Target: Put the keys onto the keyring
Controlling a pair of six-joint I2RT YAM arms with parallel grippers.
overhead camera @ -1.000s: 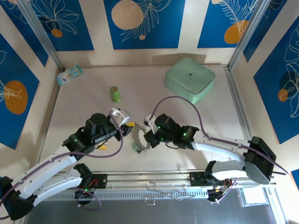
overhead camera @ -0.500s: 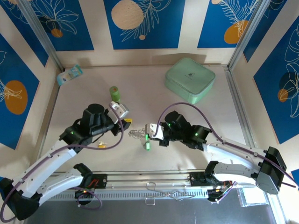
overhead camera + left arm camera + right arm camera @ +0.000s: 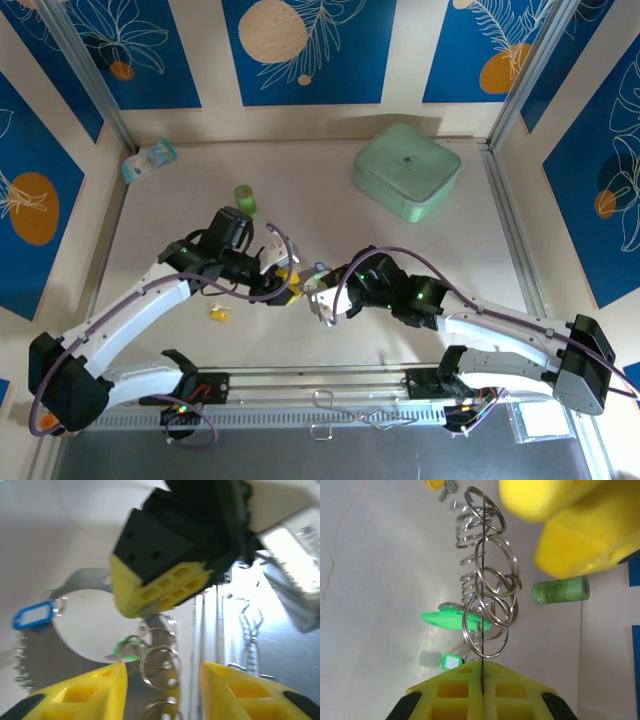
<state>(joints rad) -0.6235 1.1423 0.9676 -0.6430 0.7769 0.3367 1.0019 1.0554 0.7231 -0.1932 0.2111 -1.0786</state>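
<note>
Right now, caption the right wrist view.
Right tool shut on the keyring, a green key beside its stacked rings.

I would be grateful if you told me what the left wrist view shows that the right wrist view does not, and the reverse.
Left wrist view: a blue key tag off to the side of the rings.
Right wrist view: the green bottle standing upright, and the keyring's flat metal plate, seen edge-on, clamped in the shut right gripper.
Shared: the bunch of silver rings, a green key beside them, and the left gripper, open and close to the rings.
</note>
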